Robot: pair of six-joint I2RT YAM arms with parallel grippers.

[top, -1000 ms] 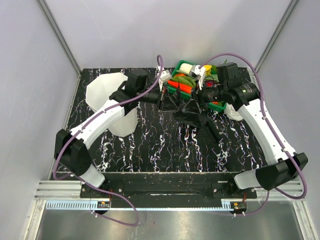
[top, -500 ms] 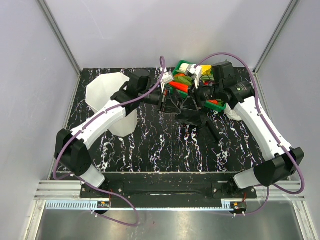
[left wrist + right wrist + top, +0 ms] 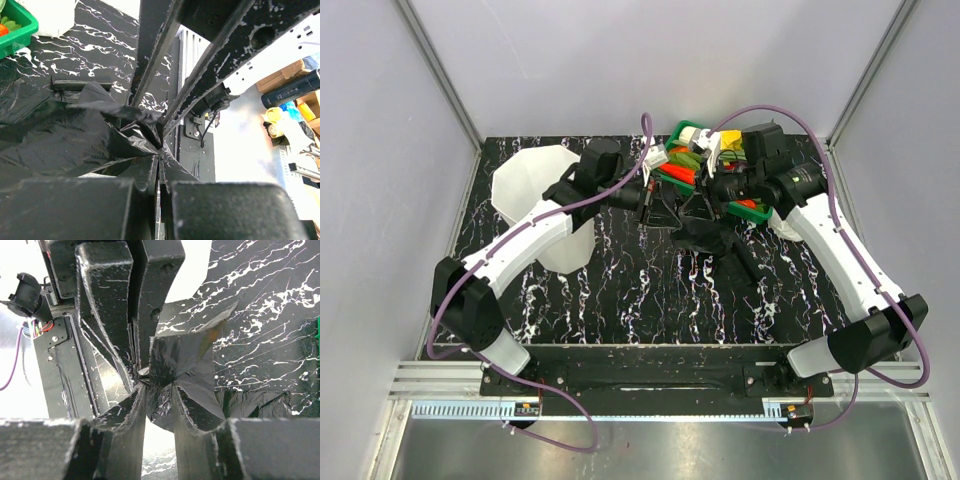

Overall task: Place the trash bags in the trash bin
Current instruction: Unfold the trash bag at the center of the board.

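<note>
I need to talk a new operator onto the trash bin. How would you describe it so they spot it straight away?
Look at the black marbled table, at its far left corner. The trash bin stands there: a tall, opaque white container with faceted walls. It is the largest container in view, unlike the shallow green tray of colourful items further right.

The trash bags (image 3: 705,228) are thin black plastic, shiny and full of crinkles. The trash bin (image 3: 530,185) is solid white plastic you can't see through, with smooth flat sides. The table (image 3: 650,290) is black with white streaks, like polished stone. The green tray (image 3: 20,31) is shiny plastic. The fingers (image 3: 102,300) are dull black, scratched and speckled white. The arms (image 3: 535,240) are smooth white plastic.
</note>
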